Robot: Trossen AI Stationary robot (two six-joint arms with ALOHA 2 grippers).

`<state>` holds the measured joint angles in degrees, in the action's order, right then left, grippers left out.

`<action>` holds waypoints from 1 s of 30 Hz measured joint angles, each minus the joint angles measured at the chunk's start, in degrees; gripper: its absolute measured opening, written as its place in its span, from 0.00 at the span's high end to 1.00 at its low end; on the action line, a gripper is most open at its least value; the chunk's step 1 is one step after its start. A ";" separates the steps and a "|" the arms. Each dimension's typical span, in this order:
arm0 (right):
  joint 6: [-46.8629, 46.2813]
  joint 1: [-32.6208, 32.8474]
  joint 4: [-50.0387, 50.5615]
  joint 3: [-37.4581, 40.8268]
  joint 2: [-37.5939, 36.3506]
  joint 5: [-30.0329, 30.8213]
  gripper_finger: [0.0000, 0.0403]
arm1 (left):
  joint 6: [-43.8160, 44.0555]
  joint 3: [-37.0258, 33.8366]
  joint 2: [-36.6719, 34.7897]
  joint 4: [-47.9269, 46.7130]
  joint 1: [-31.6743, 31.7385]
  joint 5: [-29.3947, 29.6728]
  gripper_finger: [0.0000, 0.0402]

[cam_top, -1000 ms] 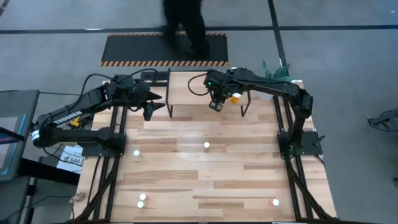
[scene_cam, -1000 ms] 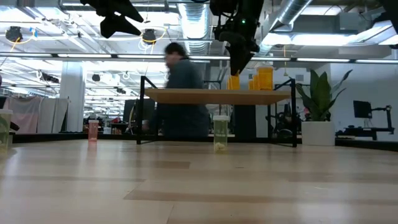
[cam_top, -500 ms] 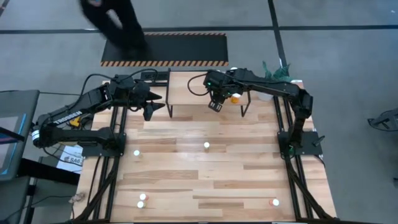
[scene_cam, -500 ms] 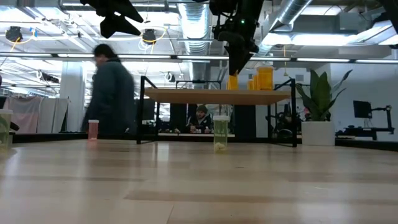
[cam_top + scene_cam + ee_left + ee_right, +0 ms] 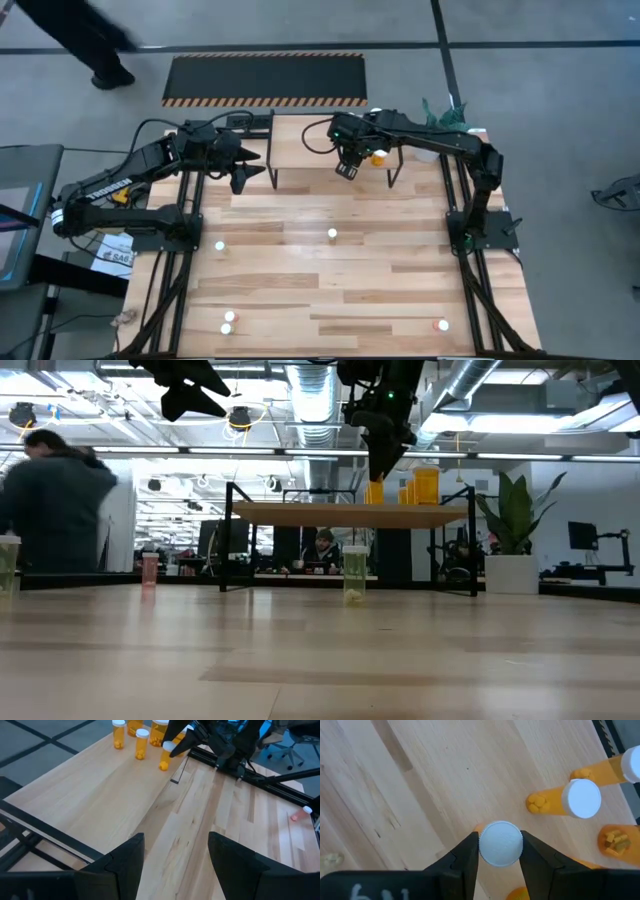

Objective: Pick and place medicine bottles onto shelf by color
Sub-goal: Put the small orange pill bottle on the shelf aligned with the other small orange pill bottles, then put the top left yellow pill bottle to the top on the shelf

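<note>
The right gripper (image 5: 500, 851) pinches an orange bottle (image 5: 500, 843) by its cap, setting it on the shelf (image 5: 100, 785) beside other orange bottles (image 5: 141, 743); the left gripper (image 5: 175, 850) waits spread.

Two matte-black jointed arms (image 5: 120, 185) trail black cables, white lettering on the left, wedge-shaped dark fingers (image 5: 131, 857).

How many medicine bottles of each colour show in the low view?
orange bottles: 4
pale yellow-green bottles: 2
red-pink bottles: 1
Total: 7
</note>
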<state>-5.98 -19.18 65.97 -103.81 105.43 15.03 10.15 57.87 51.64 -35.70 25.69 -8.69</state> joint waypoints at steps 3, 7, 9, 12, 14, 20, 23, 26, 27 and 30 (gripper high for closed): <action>0.00 -0.04 -0.08 0.00 0.00 0.00 0.61 | 0.00 0.00 0.02 0.00 0.00 0.00 0.49; 0.00 -0.04 -0.54 0.00 0.00 0.01 0.57 | -0.02 -0.01 0.01 0.00 0.00 0.00 0.49; -0.01 -0.04 -0.69 0.00 0.00 0.00 0.55 | -0.02 0.00 0.00 0.00 0.00 0.00 0.49; 0.00 -0.04 -0.59 0.00 0.00 0.00 0.52 | -0.02 0.00 0.02 0.00 0.00 0.00 0.49; 0.00 -0.04 -0.38 0.00 0.00 0.02 0.50 | -0.02 -0.01 0.02 0.00 0.00 0.00 0.49; 0.26 -0.11 -0.30 0.00 0.00 0.02 0.46 | -0.46 -0.02 0.02 -0.02 0.00 0.02 0.49; 0.43 -0.17 -0.28 0.00 -0.09 0.09 0.45 | -0.50 -0.02 0.02 -0.01 0.00 0.00 0.49; 0.50 -0.46 -0.37 0.02 -0.58 0.10 0.44 | -0.50 0.00 0.00 -0.01 0.00 0.00 0.49; 0.52 -0.49 -0.28 -0.10 -0.73 0.10 0.44 | -0.50 0.00 0.00 -0.02 0.00 0.00 0.49; 1.36 -0.96 0.38 -1.17 -1.35 0.11 0.43 | -0.50 0.00 0.00 -0.02 0.00 0.00 0.49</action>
<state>-4.62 -20.14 66.35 -104.98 104.08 15.14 9.65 57.87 51.64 -35.73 25.69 -8.69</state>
